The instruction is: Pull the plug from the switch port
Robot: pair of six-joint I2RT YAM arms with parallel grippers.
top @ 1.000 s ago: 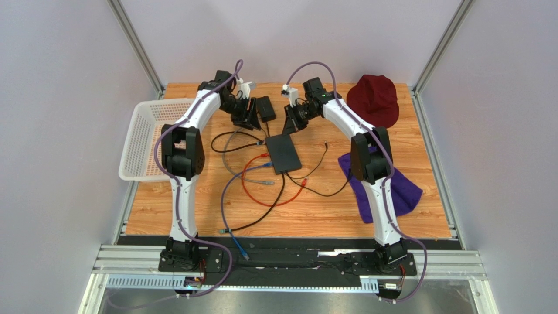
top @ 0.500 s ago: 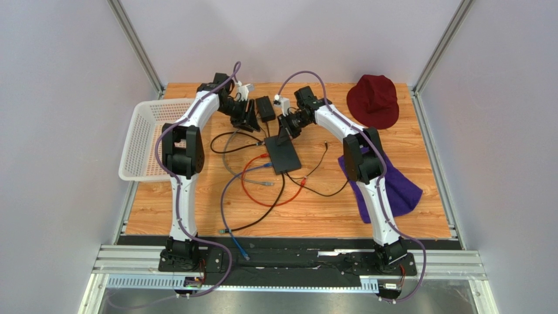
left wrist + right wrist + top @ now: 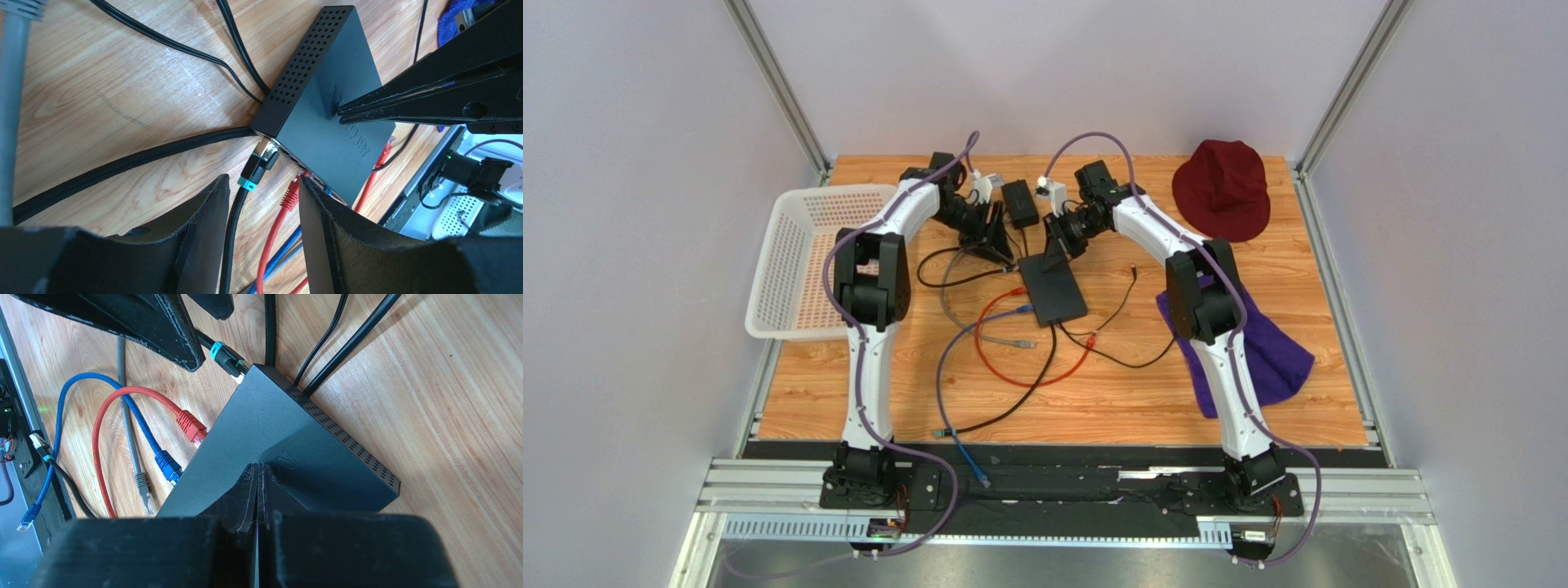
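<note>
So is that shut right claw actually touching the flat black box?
Touching: the left wrist view shows the right gripper, shut, its tip resting on the flat black box.

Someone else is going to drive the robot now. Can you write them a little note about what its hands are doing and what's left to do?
Left gripper: open, fingertips either side of the black plug with the teal band, not closed on it.
Right gripper: shut, tips pressed down on top of the switch, pinning it.
Where things are: the black plug is plugged into the switch at its corner, mid-table.
Done: switch pinned, open fingers lined up on the plug.
Left to do: close on the plug and pull it straight out.
</note>
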